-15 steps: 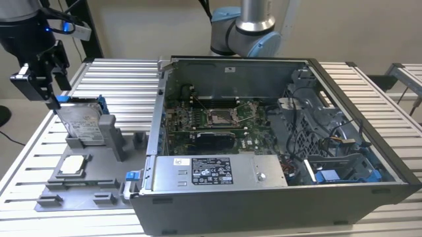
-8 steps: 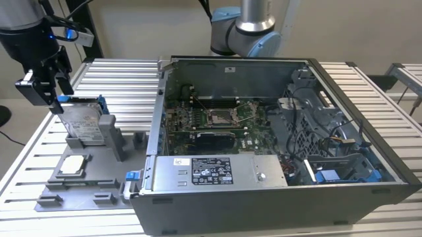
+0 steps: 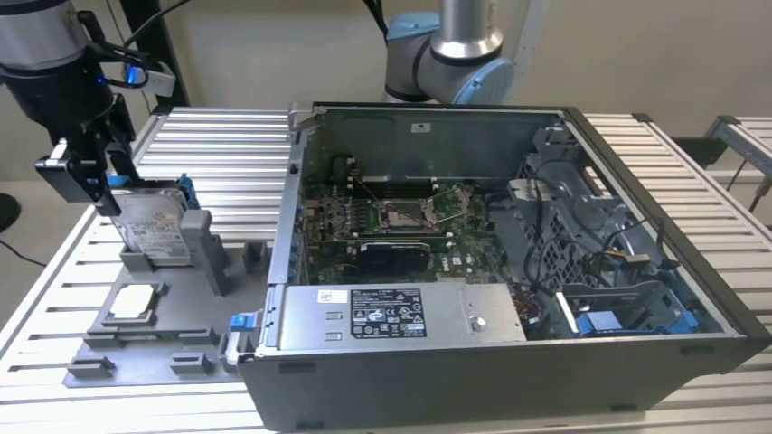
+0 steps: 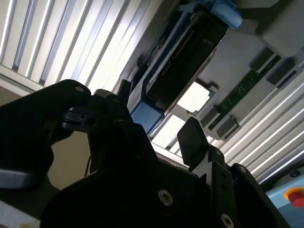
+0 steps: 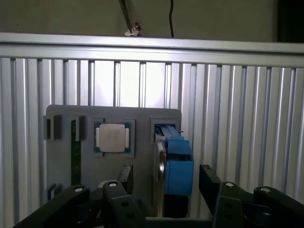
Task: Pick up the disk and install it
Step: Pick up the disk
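The disk (image 3: pixel 154 228) stands on edge in a slot of the grey fixture (image 3: pixel 121 339), at the exterior view's left; it is silver with a white label and a blue carrier. My gripper (image 3: pixel 111 185) hangs just above its top edge. In the first wrist view the disk (image 5: pixel 174 164) is edge-on, and my gripper (image 5: pixel 167 183) is open. One of its fingers (image 5: pixel 125 177) stands on each side of the disk, with a small gap to either one. The second wrist view has the disk (image 4: pixel 183 64) beyond the fingertips (image 4: pixel 192 138).
A silver square chip (image 3: pixel 133 302) lies in the fixture near the disk, and a green memory stick (image 5: pixel 73 152) sits beside it. The open computer case (image 3: pixel 302 181) lies to the exterior view's right, with a grey box (image 3: pixel 386 313) and a blue-latched bay (image 3: pixel 603 323). Another arm's base (image 3: pixel 453 54) stands behind the case.
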{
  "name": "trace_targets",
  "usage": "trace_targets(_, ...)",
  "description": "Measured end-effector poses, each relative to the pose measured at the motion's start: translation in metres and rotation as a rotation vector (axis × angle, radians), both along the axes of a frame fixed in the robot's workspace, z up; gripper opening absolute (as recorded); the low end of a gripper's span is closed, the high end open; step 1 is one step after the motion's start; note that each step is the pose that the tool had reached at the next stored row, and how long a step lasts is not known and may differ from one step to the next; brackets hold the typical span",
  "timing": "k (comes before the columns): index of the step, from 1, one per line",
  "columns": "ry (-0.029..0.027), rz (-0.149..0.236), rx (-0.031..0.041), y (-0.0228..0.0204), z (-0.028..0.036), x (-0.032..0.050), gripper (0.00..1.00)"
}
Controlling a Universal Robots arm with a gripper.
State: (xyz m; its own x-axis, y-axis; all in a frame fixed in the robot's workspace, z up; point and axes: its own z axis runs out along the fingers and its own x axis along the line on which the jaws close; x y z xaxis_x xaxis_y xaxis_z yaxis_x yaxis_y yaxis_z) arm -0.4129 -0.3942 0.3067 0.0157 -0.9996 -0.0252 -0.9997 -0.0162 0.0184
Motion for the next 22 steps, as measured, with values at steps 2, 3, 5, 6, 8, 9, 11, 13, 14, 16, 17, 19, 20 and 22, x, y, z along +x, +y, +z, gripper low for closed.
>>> trace_targets(2, -0.0001, 0.0, 0.0011, 0.0, -0.0033, 0.0, 1.0)
trace_targets(3, -0.0001, 0.0, 0.0018, 0.0, -0.0049, 0.0, 1.0)
trace_targets(5, 0.0, 0.0, 0.003, 0.0, -0.008, 0.0, 1.0)
trace_targets(6, -0.0002, 0.0, 0.0037, 0.0, -0.0096, 0.0, 1.0)
trace_targets(8, -0.0008, 0.0, 0.0051, 0.0, -0.0129, 0.0, 1.0)
trace_targets(9, -0.0017, 0.0, 0.0052, 0.0, -0.0143, 0.0, 1.0)
trace_targets(11, -0.0044, 0.0, 0.0056, 0.0, -0.0169, 0.0001, 1.0)
trace_targets(13, -0.006, 0.0, 0.0085, 0.0001, -0.019, 0.0, 1.0)
trace_targets(14, -0.006, 0.0, 0.0106, 0.0001, -0.0199, -0.0001, 1.0)
trace_targets(16, -0.006, 0.0, 0.012, 0.0001, -0.0212, 0.0001, 1.0)
trace_targets(17, -0.0059, 0.0, 0.0121, 0.0001, -0.0215, 0.0003, 1.0)
trace_targets(19, -0.0058, 0.0, 0.0121, 0.0001, -0.0218, 0.0003, 1.0)
trace_targets(20, -0.0057, 0.0, 0.0121, 0.0001, -0.0218, 0.0003, 1.0)
trace_targets(22, -0.0059, 0.0, 0.0122, 0.0001, -0.022, 0.0004, 1.0)
